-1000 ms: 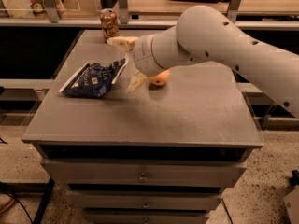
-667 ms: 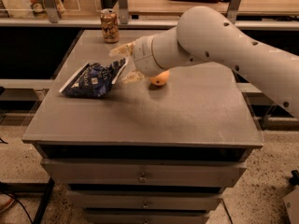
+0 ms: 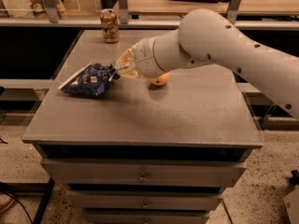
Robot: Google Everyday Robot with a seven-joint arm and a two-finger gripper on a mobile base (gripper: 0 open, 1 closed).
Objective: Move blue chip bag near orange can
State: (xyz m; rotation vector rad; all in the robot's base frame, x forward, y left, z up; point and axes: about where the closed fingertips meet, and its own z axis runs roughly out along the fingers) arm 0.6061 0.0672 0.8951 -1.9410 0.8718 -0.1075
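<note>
Blue chip bag (image 3: 88,79): at 9 o'clock side of table (image 3: 187,115). Crumpled foil, so probably light, soft, slippery, contents easy to crush. Best hold: pinch on edge seam.
Gripper (image 3: 119,68): touching bag's 3 o'clock edge; clamped or not, cannot tell.
Orange can (image 3: 110,26): upright at 11 o'clock, well apart from bag.
Print on bag and can: not readable.

My one camera looks steeply down from the table's (image 3: 187,115) front, facing its far edge, fairly near. My arm enters from 3 o'clock; my gripper (image 3: 117,68) sits at 10 o'clock of centre.
</note>
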